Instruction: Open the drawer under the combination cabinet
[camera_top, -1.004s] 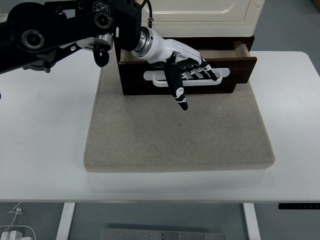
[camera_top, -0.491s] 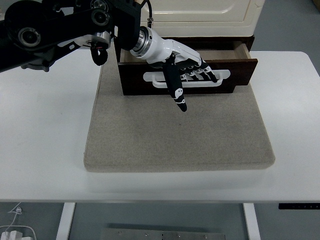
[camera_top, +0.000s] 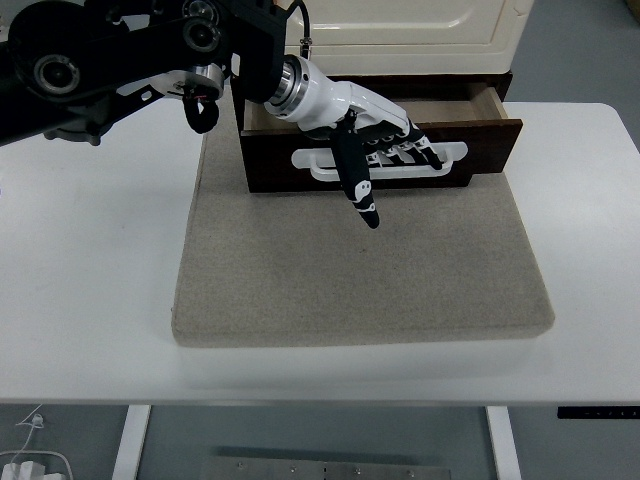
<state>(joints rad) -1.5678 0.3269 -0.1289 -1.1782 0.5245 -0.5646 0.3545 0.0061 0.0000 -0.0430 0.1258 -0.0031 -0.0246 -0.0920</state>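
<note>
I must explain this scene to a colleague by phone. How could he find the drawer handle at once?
Start at the cream cabinet at the table's far edge; beneath it a dark brown drawer stands partly pulled out over the grey mat. On its front sits the handle, a long white horizontal bar, with the left hand hooked into it.

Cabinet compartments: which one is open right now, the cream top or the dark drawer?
The dark drawer underneath is pulled out, left hand hooked in its white handle; the cream top stays closed.
</note>
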